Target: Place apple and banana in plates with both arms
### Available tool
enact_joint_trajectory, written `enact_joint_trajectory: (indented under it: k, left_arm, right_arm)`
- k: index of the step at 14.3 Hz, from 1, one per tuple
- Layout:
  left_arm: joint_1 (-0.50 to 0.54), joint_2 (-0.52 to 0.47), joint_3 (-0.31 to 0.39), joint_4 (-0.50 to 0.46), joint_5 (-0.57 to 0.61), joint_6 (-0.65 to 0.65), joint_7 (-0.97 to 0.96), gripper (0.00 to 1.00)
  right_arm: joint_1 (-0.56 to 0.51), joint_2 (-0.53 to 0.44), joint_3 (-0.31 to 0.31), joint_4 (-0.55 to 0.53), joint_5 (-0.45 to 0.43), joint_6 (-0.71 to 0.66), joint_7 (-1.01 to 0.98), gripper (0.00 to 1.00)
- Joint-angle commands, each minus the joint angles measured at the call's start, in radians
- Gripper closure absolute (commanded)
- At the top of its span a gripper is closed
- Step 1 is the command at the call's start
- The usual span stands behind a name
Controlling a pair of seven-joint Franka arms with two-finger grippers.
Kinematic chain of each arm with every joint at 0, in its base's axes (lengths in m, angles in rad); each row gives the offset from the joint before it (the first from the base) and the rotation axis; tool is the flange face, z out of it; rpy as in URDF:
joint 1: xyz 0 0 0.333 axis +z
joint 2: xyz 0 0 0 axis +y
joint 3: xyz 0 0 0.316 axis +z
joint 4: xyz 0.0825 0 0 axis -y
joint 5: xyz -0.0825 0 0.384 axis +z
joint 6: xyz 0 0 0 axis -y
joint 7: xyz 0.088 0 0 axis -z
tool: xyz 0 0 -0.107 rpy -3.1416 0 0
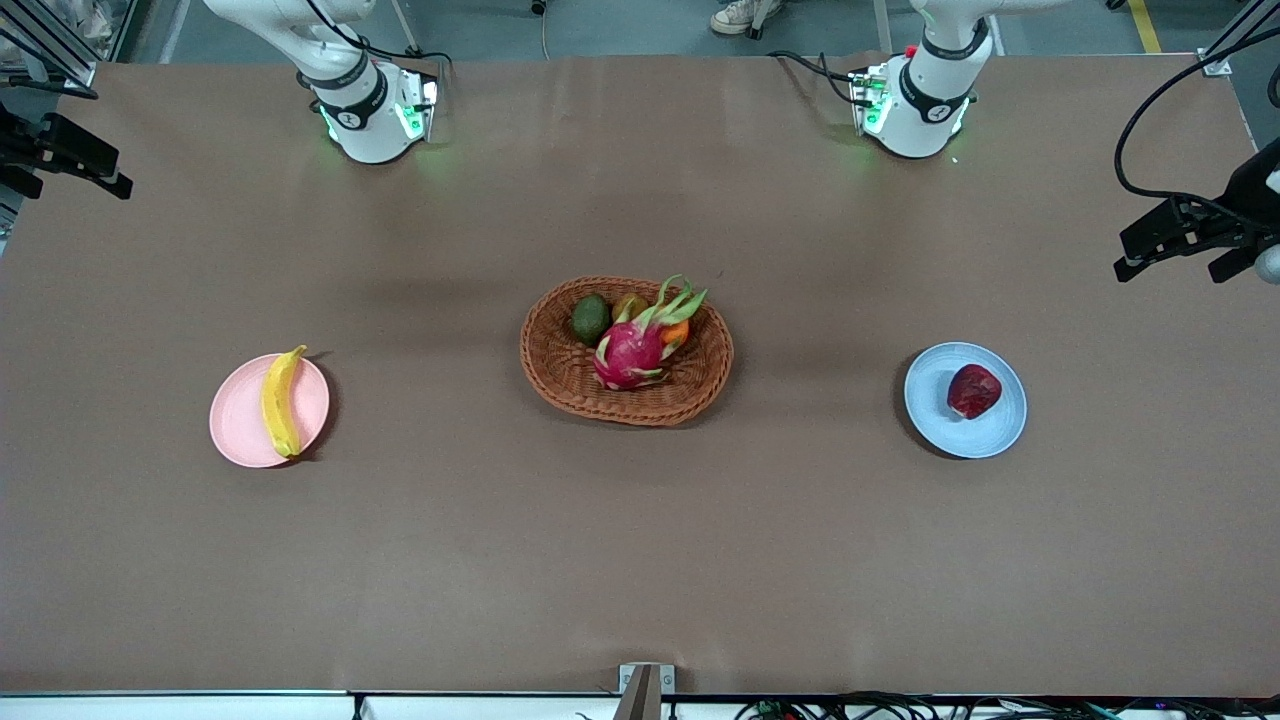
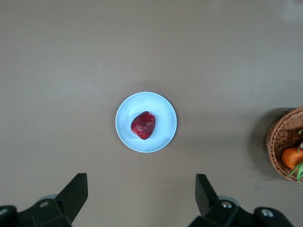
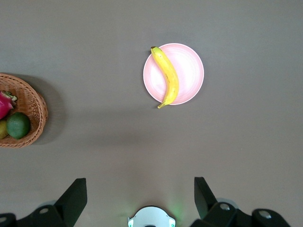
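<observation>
So, sweeping across the front view, you first meet the right gripper (image 1: 70, 160), raised over the table's edge at the right arm's end; its fingers (image 3: 73, 198) stand spread apart with nothing between them. Next you see the banana (image 1: 281, 400) lying across the pink plate (image 1: 240, 420), both tips reaching the rim or perhaps slightly past it. At mid-table sits the wicker basket (image 1: 560, 370) holding a dragon fruit (image 1: 632, 352), an avocado (image 1: 590, 319) and a small orange fruit (image 1: 677, 333). Then comes the blue plate (image 1: 965, 430) with the apple (image 1: 973, 390) resting in it. Last, the left gripper (image 1: 1180, 240) hangs over the left arm's end of the table, its fingers (image 2: 75, 194) likewise parted and empty.
</observation>
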Motion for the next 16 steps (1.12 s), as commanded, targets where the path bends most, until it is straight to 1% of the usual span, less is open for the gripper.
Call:
enact_joint_trajectory:
  k: [1,8,16]
  left_arm:
    - [0.005,0.010,-0.002,0.027,-0.013,-0.014,0.008,0.00]
    - [0.005,0.010,-0.002,0.027,-0.013,-0.014,0.008,0.00]
    - [0.005,0.015,-0.002,0.027,-0.013,-0.013,0.006,0.00]
  right_arm:
    - [0.009,-0.016,-0.008,-0.008,0.010,0.001,-0.005,0.00]
    - [0.006,-0.015,-0.010,-0.009,0.007,0.011,-0.010,0.00]
    - [0.009,-0.015,-0.004,-0.011,-0.035,0.000,-0.020,0.00]
